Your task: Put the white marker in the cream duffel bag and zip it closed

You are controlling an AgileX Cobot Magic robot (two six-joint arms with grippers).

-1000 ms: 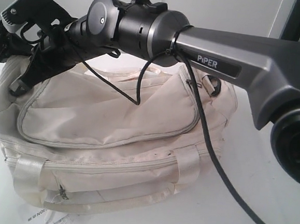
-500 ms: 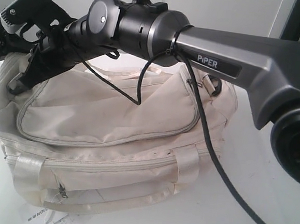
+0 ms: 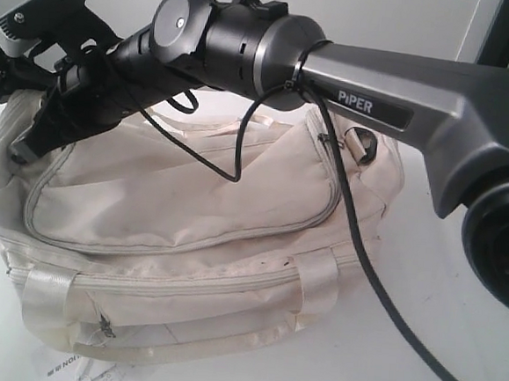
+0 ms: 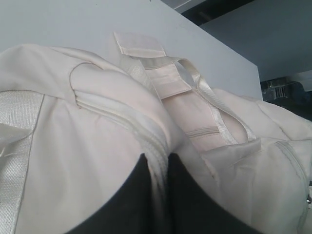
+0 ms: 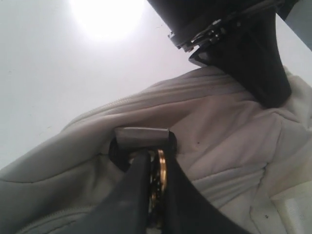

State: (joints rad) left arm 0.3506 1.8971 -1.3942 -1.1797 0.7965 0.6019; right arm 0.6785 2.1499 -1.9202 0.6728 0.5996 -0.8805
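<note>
Right tool (image 5: 155,165) clamped on zip pull (image 5: 161,169), 10 o'clock corner of cream duffel bag (image 3: 192,194) on bench (image 3: 381,377). Left tool (image 4: 156,161) pinching flap seam (image 4: 122,117). White marker not in view. Pull along zip line, left bracing fabric taut.

bright, overexposed white glare; close foreground blurred.

Duffel bag (image 3: 192,203) behind arm (image 3: 394,100), paper (image 3: 68,370) cropped
</note>
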